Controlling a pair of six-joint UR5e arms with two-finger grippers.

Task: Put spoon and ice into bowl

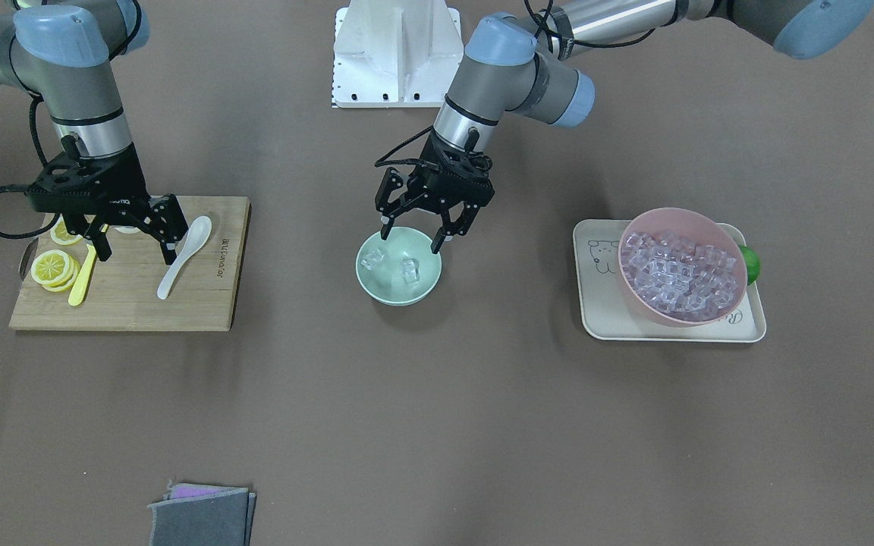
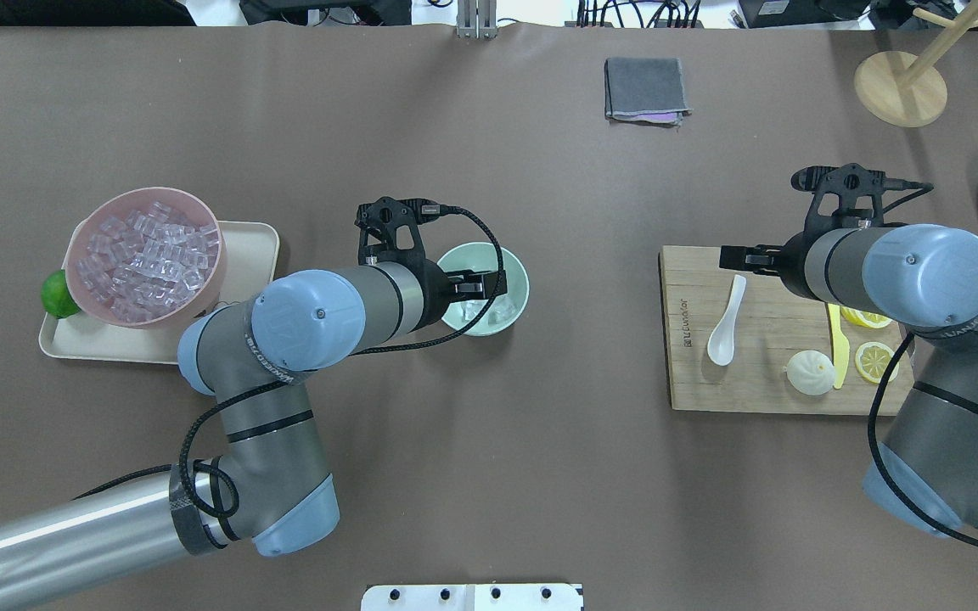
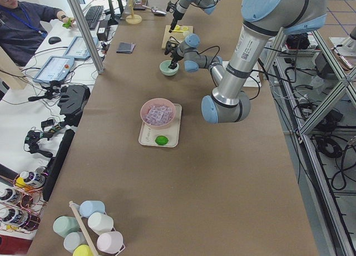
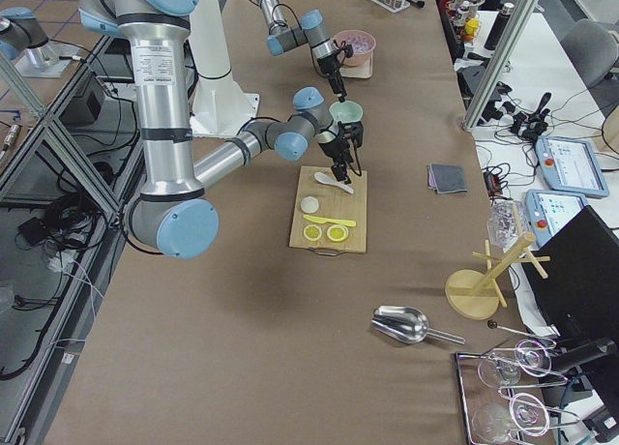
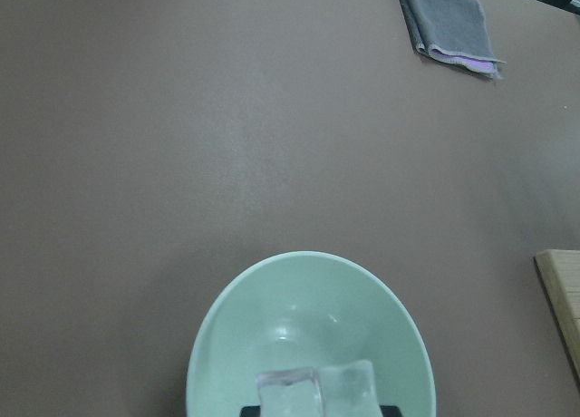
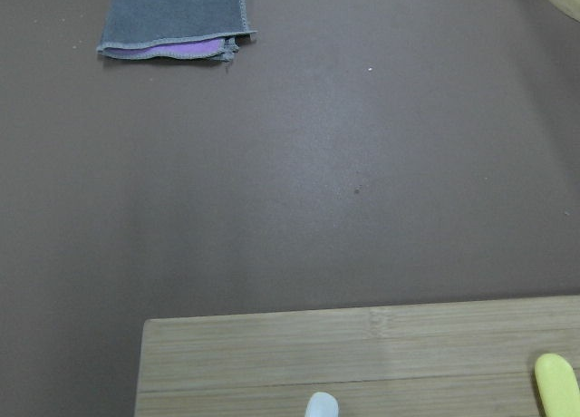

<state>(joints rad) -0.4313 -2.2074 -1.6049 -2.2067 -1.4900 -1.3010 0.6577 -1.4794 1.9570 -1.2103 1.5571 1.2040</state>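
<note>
The mint-green bowl (image 1: 388,292) stands mid-table with two clear ice cubes (image 1: 409,271) inside; the left wrist view shows the bowl (image 5: 299,308) and the cubes (image 5: 349,385) too. My left gripper (image 1: 411,241) hangs open and empty just over the bowl's rim. The white spoon (image 1: 185,254) lies on the wooden cutting board (image 1: 194,303), scoop toward the robot. My right gripper (image 1: 137,254) is open well above the board, one finger above the spoon's handle. The spoon's tip shows in the right wrist view (image 6: 321,405).
A pink bowl (image 1: 680,265) full of ice sits on a cream tray (image 1: 604,303) with a lime (image 1: 749,264). Lemon slices (image 1: 54,269) and a yellow knife (image 1: 82,284) lie on the board, with a white bun (image 2: 810,372). A grey cloth (image 1: 202,516) lies at the operators' edge.
</note>
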